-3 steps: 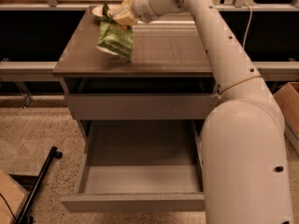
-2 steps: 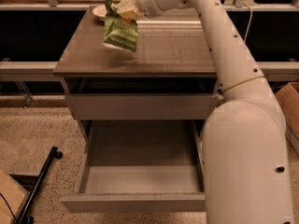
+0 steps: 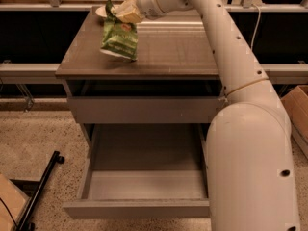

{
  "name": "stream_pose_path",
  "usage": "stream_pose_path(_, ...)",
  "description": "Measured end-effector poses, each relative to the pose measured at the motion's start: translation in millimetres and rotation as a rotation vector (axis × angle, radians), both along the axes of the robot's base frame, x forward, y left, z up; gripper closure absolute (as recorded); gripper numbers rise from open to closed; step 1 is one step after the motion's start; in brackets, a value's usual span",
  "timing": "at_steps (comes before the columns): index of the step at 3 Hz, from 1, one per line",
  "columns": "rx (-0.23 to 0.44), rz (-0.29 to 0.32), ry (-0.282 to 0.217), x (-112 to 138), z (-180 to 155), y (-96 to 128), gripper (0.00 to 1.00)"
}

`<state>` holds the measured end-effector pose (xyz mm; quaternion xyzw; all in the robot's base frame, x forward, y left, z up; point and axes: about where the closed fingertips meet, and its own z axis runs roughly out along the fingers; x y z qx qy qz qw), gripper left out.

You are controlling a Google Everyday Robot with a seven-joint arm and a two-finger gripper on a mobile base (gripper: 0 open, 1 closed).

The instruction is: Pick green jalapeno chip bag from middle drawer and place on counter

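White bowl up top, peeking out just left of the end effector. Black pole lower left on speckled floor, cardboard box at right edge.

No readable text, numbers or signs anywhere. Closest candidate is the chip bag: pale lettering on its darker top band and a small reddish mark beside it, but no letters, brand or flavour can be made out. The lighter green picture lower on the bag carries nothing legible either. The gripper is over the back-left part of the counter, letting go of the bag's top edge, with the bag hanging tilted below it. The counter shows only bare grey-brown surface.
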<state>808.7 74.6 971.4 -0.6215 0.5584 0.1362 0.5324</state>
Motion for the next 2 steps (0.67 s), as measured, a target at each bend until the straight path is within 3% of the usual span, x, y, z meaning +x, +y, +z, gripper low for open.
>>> stream_pose_path(1,-0.001,0.005,0.003,0.0,-2.3,3.6,0.06)
stream_pose_path(2,-0.001,0.008,0.005,-0.1,-3.7,5.7,0.0)
